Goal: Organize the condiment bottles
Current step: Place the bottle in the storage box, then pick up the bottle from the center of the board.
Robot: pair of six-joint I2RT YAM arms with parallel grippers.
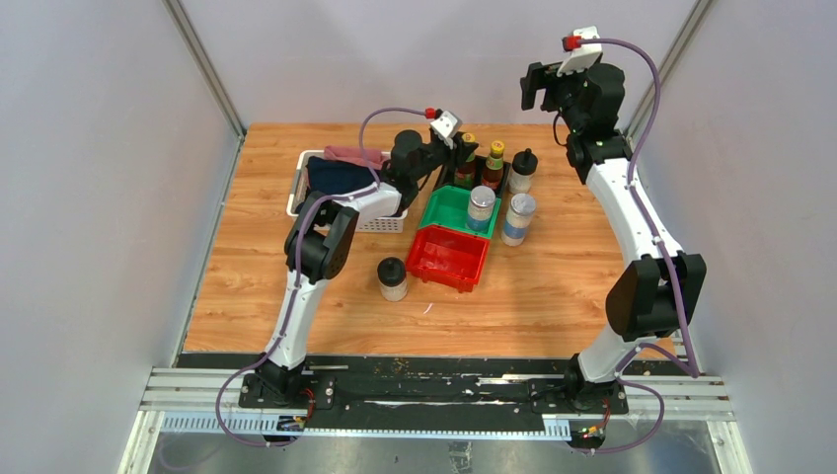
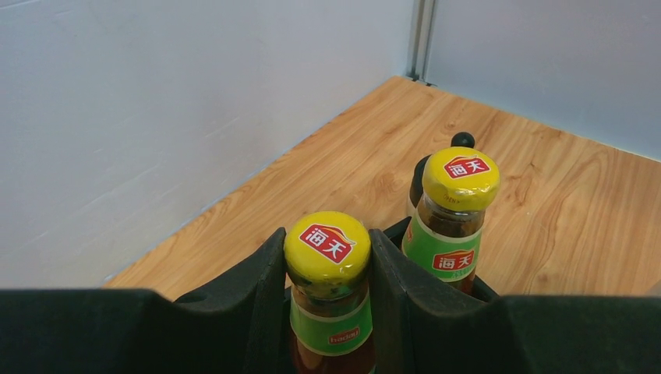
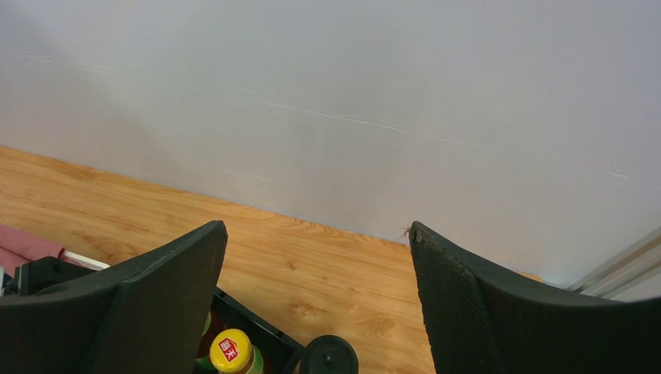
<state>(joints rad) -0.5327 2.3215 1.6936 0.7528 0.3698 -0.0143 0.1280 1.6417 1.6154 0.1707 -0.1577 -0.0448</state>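
Your left pincer [image 2: 326, 261] squeezes the yellow cap of a sauce bottle [image 2: 330, 331]. The other bottle [image 2: 454, 226] stands at two o'clock. Your right pincer [image 3: 316, 265] gapes wide, holding nothing.

Wood table [image 1: 553, 306]: white basket [image 1: 380, 224], red bin [image 1: 449, 259], green bin [image 1: 446, 207], black bin [image 3: 257, 323], near jar [image 1: 393, 278], far jar [image 1: 523, 170], shaker [image 1: 517, 218].

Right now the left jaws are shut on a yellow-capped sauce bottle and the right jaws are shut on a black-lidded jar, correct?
Not the right jaws: the right wrist view shows them wide open and empty, the black-lidded jar below them. The left jaws are shut on a yellow-capped sauce bottle.
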